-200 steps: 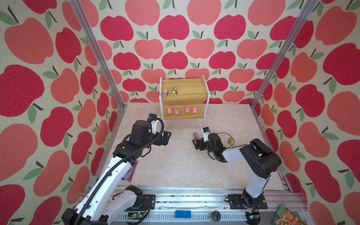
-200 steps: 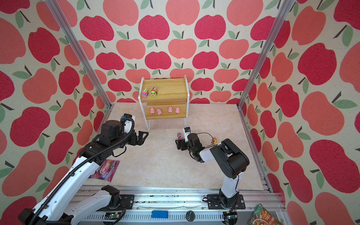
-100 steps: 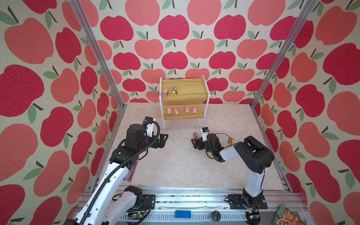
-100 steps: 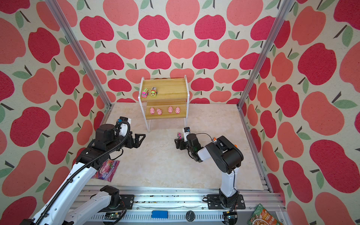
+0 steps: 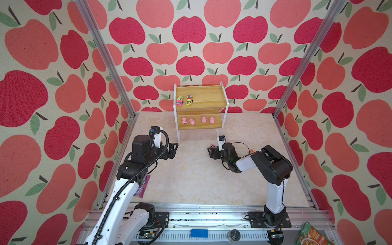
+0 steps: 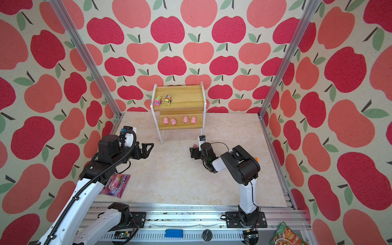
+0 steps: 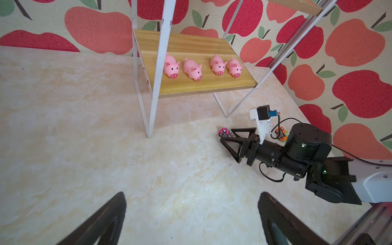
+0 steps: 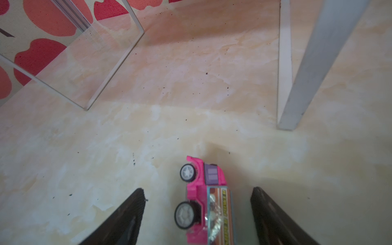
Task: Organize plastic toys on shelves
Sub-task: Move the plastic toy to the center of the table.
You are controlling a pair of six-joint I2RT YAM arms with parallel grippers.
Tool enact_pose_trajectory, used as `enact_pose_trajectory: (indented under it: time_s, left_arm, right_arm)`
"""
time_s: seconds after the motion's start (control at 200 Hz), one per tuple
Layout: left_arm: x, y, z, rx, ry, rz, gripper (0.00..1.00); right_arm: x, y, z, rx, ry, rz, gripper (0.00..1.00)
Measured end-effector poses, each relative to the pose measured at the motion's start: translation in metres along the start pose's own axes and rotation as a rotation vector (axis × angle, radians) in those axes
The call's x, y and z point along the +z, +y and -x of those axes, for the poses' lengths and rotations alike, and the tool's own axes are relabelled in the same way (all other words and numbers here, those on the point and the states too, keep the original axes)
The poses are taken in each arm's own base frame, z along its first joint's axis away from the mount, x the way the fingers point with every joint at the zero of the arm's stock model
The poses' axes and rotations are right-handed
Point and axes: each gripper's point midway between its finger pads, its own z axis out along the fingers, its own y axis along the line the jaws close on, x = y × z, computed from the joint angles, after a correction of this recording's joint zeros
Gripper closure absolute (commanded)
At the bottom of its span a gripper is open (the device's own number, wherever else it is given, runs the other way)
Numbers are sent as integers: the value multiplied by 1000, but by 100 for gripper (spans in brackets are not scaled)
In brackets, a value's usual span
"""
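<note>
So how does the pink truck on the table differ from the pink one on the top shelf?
The table truck seems tipped on its side within the open right hand; the shelf truck stands upright on the top board of the rack. The table truck carries a blue box; the shelf truck a green top. Both are pink with black wheels.

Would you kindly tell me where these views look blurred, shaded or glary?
Right wrist view: the truck and right tool, close to the lens, are soft; the table under the shelf is shaded. Left wrist view: the pigs are sharp, the left tool blurred, with a pale sheen on the table ahead of it. Both top views: sharp and evenly lit.
</note>
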Motion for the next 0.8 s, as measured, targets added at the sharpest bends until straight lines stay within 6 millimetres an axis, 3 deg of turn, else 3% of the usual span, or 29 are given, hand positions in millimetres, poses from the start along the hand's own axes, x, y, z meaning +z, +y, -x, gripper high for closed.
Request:
enact_pose_trajectory:
  time_s: [0.2,0.455,0.625,0.8]
  left_arm:
    - [-2,-1,1,2,-7,-4,1]
    - [-3,-2,0,3,-8,-8,1]
    - [-4,-1,1,2,-11,-6,1]
    - [-6,-2,2,4,-19,-7,1]
  right_arm:
    - [3,-3,-2,-19,-5,-67,33]
    - [5,-3,-5,-49,-9,-108,63]
    - [1,4,-10,-83,-4,-107,72]
    - [-25,18,-28,-150,40,-81,71]
